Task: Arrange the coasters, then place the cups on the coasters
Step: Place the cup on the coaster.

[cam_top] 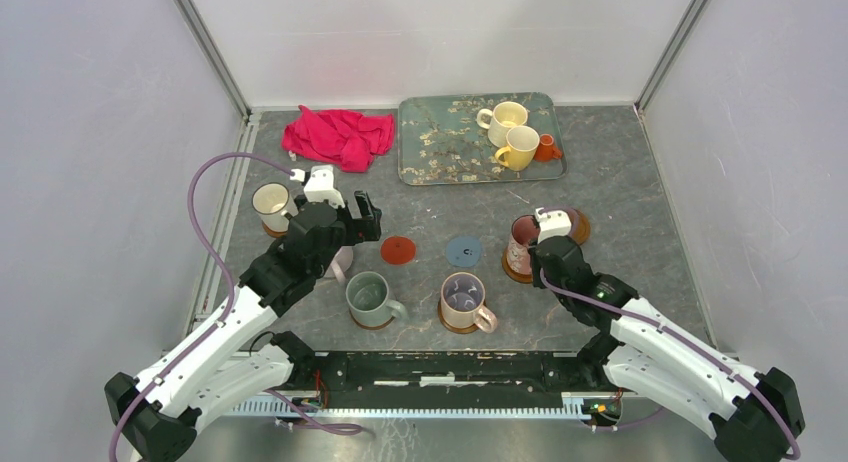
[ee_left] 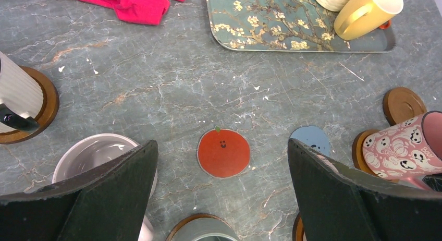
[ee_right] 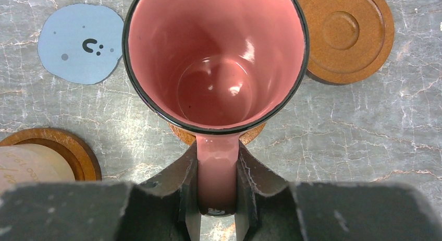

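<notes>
**While Clamped by Its Handle, a Pink Mug Was Poised Over Its Coaster**

As the step in hand was judged to be the setting of a cup on its coaster, the right gripper (ee_right: 218,158) was seen clamped on the handle of the glossy pink ceramic mug with a ghost-and-pumpkin pattern (ee_right: 216,58), at the centre of the right wrist view. An amber-brown round coaster (ee_right: 254,133) was glimpsed just beneath the mug's base, with only slivers of its rim shown. Whether base and coaster were touching could not be told. In the left wrist view the mug was seen roughly upright. A bare amber-brown ringed coaster (ee_right: 345,35) was found in the upper right of the right wrist view, and a flat blue disc coaster (ee_right: 81,43) in its upper left.

The left gripper (ee_left: 219,145) was seen with its fingers wide apart and nothing between them, above a flat red round coaster with a small face (ee_left: 223,153) at the centre of its own view.

For the step to be done well, it was judged that the mug should be kept level, centred so that an even ring of coaster was shown all round, and lowered until its base was fully borne before the handle was released. A release while tilted was judged likely to leave the mug rocking or overhanging the rim. The fingers should then be drawn straight back along the handle, so that the mug was not nudged off centre.
</notes>
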Robot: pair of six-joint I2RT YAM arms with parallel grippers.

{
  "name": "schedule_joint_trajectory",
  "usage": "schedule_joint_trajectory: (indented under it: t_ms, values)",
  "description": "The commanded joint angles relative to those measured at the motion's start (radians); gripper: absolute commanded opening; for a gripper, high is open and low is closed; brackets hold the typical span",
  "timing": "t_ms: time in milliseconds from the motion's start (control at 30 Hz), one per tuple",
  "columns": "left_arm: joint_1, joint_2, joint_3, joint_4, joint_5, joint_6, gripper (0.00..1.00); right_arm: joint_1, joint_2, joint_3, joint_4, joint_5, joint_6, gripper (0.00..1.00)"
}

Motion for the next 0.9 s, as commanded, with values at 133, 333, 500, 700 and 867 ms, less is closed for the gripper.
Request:
schedule_joint_trajectory:
  t_ms: [133, 333, 500, 700, 867]
  values:
    - [0.004, 0.003, 0.004, 0.034, -0.017, -0.001, 1.00, 0.021, -0.036, -0.003, 0.093, 0.050, 0.032, 0.00]
    - [0.004, 0.006, 0.004, 0.033, -0.017, -0.001, 1.00, 0.027, -0.043, -0.009, 0.070, 0.037, 0.043, 0.00]
    - [0.005, 0.003, 0.004, 0.030, -0.018, -0.001, 1.00, 0.032, -0.045, 0.000, 0.044, 0.036, 0.045, 0.05]
    - [0.004, 0.001, 0.004, 0.030, -0.017, -0.002, 1.00, 0.032, -0.051, 0.001, 0.017, 0.038, 0.054, 0.18]
    - [0.005, -0.002, 0.004, 0.030, -0.015, -0.004, 1.00, 0.033, -0.061, 0.003, 0.001, 0.031, 0.057, 0.31]
